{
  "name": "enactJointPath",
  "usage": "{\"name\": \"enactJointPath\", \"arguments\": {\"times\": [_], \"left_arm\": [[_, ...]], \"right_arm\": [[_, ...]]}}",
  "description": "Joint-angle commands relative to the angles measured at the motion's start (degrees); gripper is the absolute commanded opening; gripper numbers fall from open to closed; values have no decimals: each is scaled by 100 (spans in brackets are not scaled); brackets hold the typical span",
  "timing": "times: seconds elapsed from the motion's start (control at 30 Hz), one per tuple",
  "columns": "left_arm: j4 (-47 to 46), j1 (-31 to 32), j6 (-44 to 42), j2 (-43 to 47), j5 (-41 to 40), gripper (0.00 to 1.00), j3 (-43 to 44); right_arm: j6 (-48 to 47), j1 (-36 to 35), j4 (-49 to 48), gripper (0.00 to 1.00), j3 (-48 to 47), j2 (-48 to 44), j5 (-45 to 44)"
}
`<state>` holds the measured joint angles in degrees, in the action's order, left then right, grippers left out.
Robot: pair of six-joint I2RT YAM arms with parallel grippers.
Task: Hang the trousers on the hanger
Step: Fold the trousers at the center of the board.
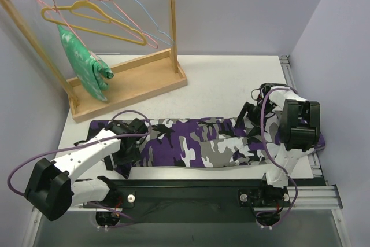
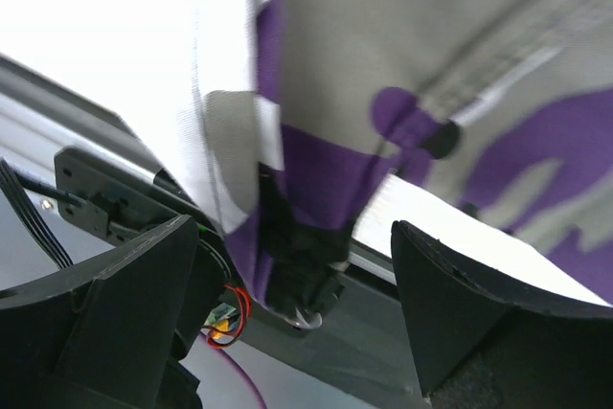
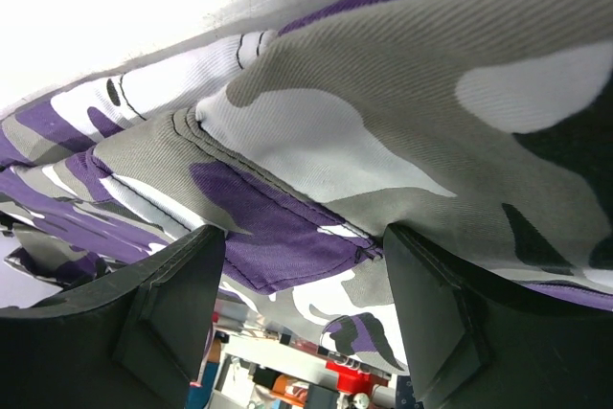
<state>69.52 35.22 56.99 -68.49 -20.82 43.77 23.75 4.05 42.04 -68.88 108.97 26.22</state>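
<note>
1. Table (image 1: 231, 76): flat, pale, smooth top that carries everything.
2. Trousers (image 1: 196, 143): soft woven camo cloth in purple, black, white and grey. They lie flat on the near part of the table, long axis left to right, one end at each arm. Twill weave and stitched seams show in the right wrist view.
3. Wooden rack (image 1: 130, 82): stands at the far left of the table, a plain timber frame with a round rail.
4. Hanger (image 1: 95, 18): thin yellow wire triangle, hook over the rail. It hangs up and behind-left of the trousers, well apart from them. Left arm looks nearer, so the cloth likely has to go up and back-left.
5. Left pincer (image 1: 130, 140): at the trousers' left end, jaws spread wide. A cloth fold sits in the gap but is not pinched.
6. Right pincer (image 1: 250, 115): at the right end, jaws apart just over the cloth, gripping nothing.
</note>
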Motion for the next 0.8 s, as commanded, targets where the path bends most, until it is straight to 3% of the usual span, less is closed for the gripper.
{"name": "enactJointPath", "arguments": {"times": [0.0, 0.17, 0.27, 0.4, 0.43, 0.53, 0.77], "left_arm": [[2, -68, 778, 230, -326, 93, -167], [-727, -647, 665, 292, 191, 90, -641], [-729, -727, 542, 248, 78, 76, -519], [-983, -1297, 304, 354, 174, 48, -536], [-993, -1394, 234, 380, 166, 31, -510], [-1115, -1929, 15, 538, 262, 10, -457], [-1457, -3416, 276, 1530, 1088, 0, -430]], "right_arm": [[-28, -36, 217, 68, 42, -104, 147], [-19, -36, 225, 68, 6, -113, 147], [-19, -28, 226, 68, -11, -130, 129], [-2, -19, 226, 68, -11, -121, 121], [7, -10, 226, 68, -11, -121, 112], [-2, -10, 217, 68, -2, -86, 50], [-37, 51, 226, 68, -11, 19, -126]]}}
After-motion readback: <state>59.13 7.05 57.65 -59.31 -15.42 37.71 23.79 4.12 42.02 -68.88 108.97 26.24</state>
